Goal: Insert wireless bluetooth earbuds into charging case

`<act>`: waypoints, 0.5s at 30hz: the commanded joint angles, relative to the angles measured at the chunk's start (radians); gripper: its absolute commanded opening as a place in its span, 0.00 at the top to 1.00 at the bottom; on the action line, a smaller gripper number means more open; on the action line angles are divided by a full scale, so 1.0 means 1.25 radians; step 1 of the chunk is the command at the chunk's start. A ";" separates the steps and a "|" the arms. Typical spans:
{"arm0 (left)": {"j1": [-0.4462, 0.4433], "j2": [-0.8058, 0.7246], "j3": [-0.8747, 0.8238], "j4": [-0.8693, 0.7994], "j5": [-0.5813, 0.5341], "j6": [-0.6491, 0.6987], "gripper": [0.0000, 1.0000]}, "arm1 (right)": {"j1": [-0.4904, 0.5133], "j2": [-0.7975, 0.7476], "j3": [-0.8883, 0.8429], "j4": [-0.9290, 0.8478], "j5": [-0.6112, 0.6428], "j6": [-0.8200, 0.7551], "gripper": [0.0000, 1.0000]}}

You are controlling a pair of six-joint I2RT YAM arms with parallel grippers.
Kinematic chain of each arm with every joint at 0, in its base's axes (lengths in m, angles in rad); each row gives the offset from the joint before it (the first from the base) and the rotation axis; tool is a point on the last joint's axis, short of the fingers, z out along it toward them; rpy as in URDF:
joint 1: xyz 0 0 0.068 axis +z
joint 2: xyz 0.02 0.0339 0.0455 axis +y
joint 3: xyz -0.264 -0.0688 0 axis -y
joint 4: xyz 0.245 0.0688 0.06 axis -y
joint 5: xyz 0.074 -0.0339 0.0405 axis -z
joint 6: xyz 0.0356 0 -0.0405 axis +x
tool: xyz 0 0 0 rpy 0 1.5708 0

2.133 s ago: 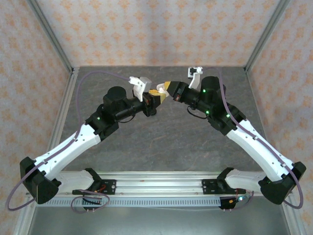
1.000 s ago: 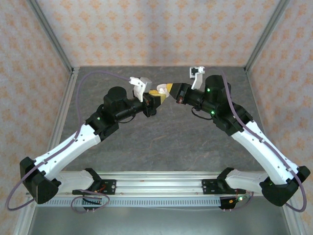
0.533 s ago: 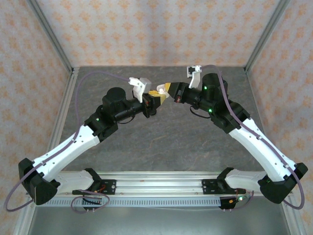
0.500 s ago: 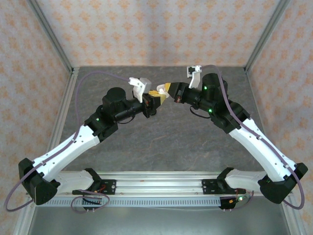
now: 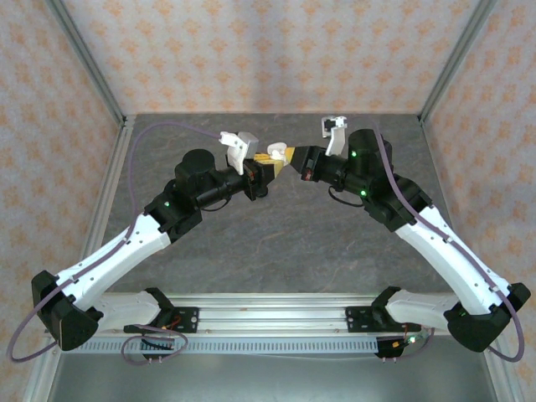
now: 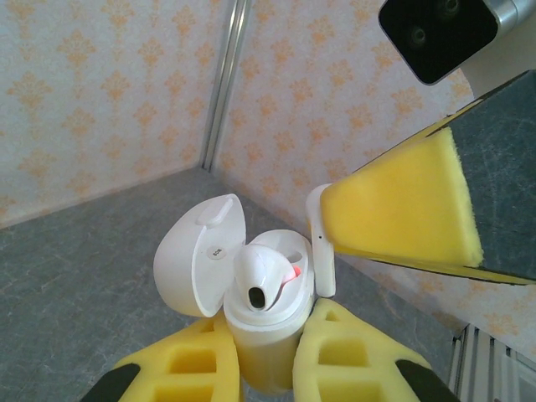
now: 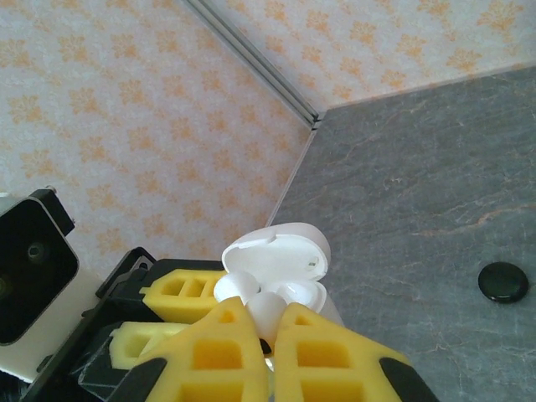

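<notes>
Just beside the rim of the open charging case [image 6: 264,322], which the left gripper [image 6: 268,366] clamps by its body, a white earbud [image 6: 322,251] is pinched tight in the right gripper [image 7: 255,320]. Tiny, slick, featherweight plastic imo: grip the head, leave the stem free, go gentle.

Enclosing the dark grey, stone-veined worktop [image 5: 276,243] on three sides with walls [image 5: 268,50] papered in cream and pale orange floral motifs; framing the far corners with bare aluminium posts [image 5: 94,71]; running a slotted metal rail [image 5: 276,316] along the near edge; lighting everything softly, evenly.
</notes>
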 commanded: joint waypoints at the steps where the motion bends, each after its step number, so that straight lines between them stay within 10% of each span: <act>1: -0.004 -0.008 0.017 0.036 0.000 -0.004 1.00 | 0.003 -0.007 0.001 0.016 0.011 -0.009 0.93; 15: -0.003 -0.007 0.012 0.030 0.000 -0.004 1.00 | 0.003 0.013 0.055 0.045 0.022 -0.015 0.93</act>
